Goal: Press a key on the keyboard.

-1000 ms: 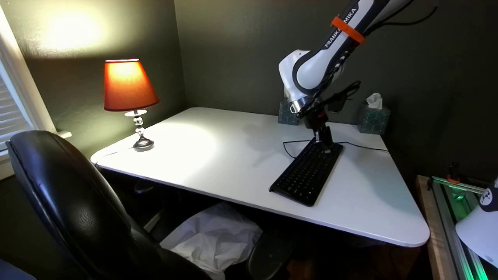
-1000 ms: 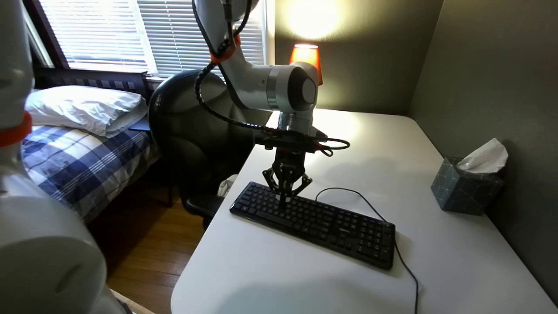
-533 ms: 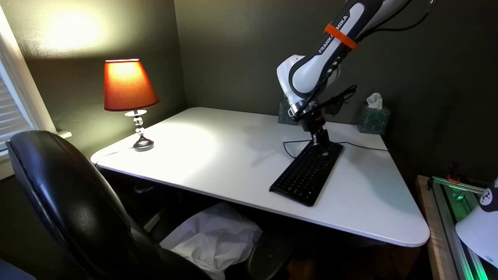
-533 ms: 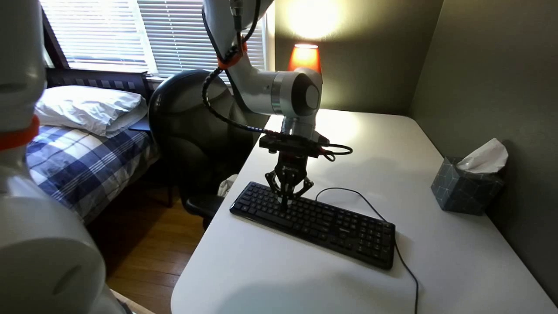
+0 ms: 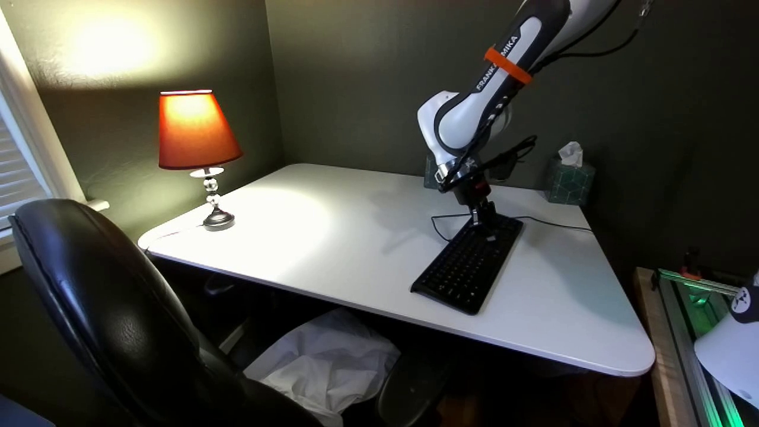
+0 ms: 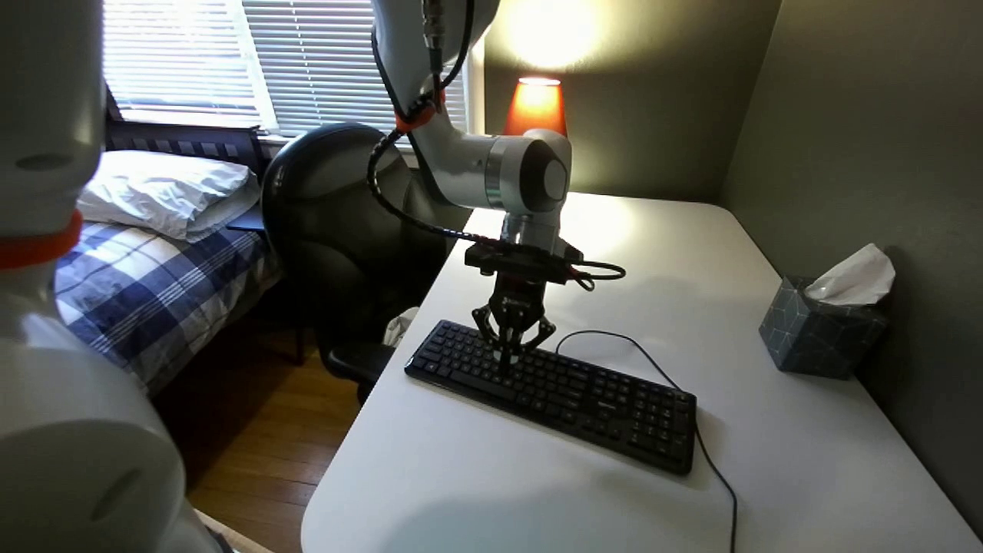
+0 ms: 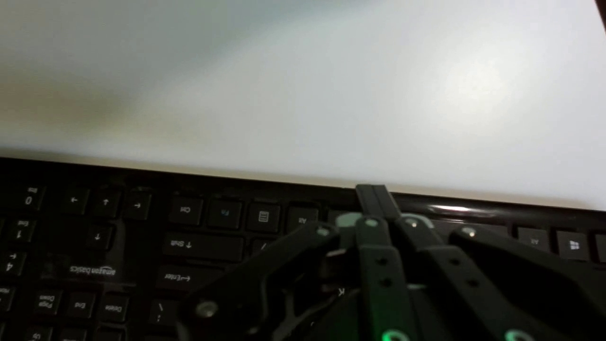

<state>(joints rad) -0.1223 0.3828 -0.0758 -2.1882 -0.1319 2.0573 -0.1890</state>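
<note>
Black keyboard point(image 6: 595, 407) partly behind fingers point(image 7: 368, 201), lamp point(image 5: 198, 131), chair point(image 5: 118, 308)

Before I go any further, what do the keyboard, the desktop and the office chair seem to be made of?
Keyboard: probably black plastic, the rim glossy with a bright streak in the wrist view, the keys duller.
Desktop: smooth white with soft glare, perhaps laminate or painted board; I can't tell which.
Office chair: black, leather or imitation, judging by its sheen and edge seam.

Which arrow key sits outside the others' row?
The up-arrow key, shown inverted in the wrist view; the left-arrow, down-arrow and right-arrow keys form that row.
</note>
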